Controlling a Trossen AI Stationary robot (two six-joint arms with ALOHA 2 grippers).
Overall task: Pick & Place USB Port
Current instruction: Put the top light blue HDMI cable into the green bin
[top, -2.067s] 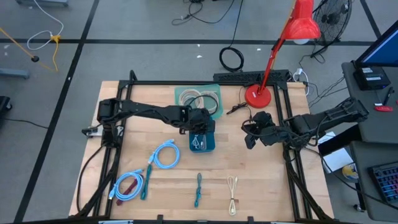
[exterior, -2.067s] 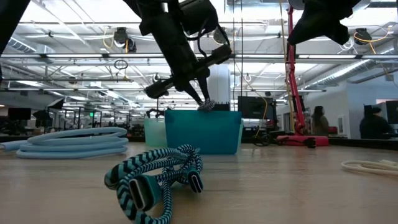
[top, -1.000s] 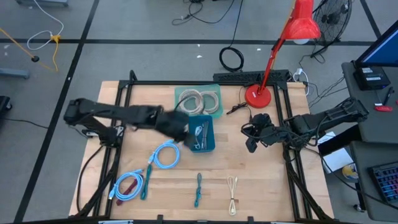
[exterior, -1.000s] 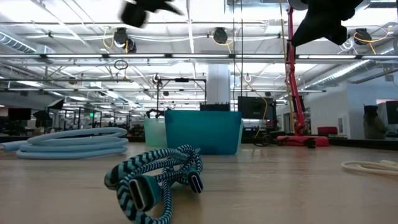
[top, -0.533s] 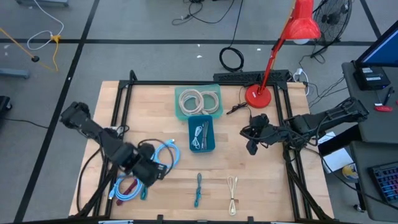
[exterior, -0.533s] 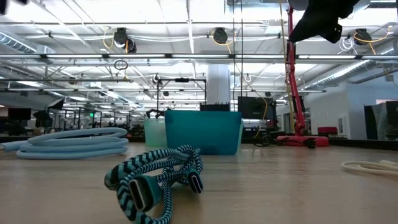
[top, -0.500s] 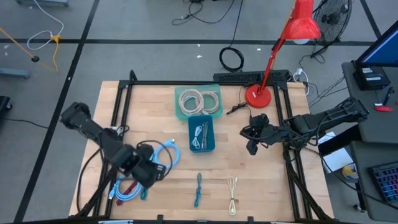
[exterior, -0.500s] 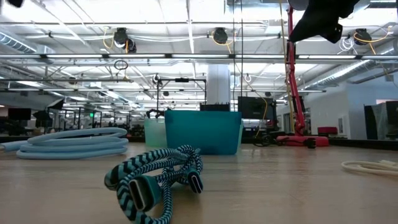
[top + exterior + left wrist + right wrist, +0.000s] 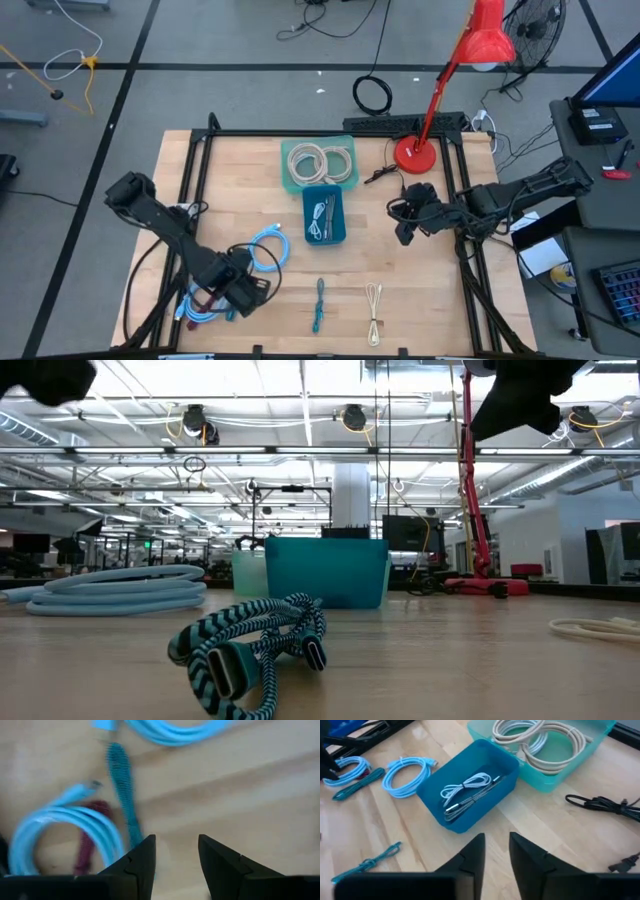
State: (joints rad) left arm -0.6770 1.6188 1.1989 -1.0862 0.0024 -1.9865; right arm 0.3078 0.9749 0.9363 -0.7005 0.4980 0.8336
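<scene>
My left gripper [image 9: 176,851] hangs open, pointing down, above the table's near left [image 9: 246,290], with bare wood showing between its fingers. Under it lie a teal braided cable [image 9: 122,785], a light blue coil [image 9: 60,827] with a dark red cable [image 9: 87,847], and a second light blue coil [image 9: 265,250]. The blue bin [image 9: 324,217] holds a white and a grey cable [image 9: 470,787]. My right gripper [image 9: 496,847] hovers right of the bin [image 9: 403,228], open by a narrow gap, holding nothing.
A pale green tray [image 9: 320,162] with beige cables stands behind the bin. A bundled teal cable [image 9: 318,305] and a cream cable [image 9: 374,300] lie near the front edge. A red lamp [image 9: 415,152] and a black cord [image 9: 600,802] are at the far right.
My left arm has swung from beside the blue bin toward the table's near left corner, rolling its wrist, and now hangs over the light blue and teal cables. The cables in the bin lie still.
</scene>
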